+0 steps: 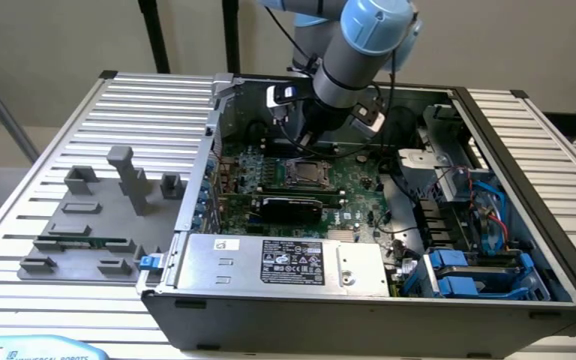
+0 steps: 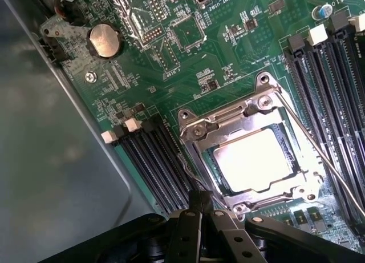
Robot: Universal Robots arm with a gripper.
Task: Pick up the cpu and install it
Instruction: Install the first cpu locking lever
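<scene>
Wrist view: black metal gripper (image 2: pixel 201 203) was shut, empty, at 7 o'clock of seated silvery square cpu (image 2: pixel 256 157). Light, stiff, fragile; grasp edges.

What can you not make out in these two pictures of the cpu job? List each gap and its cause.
- End effector, wrist view: cut off by the picture's edge.
- Cpu, wrist view: glare hides any markings; the socket frame covers its edges.
- Cpu, exterior view: too small to judge seating.
- Power supply label, exterior view: print too small.
</scene>
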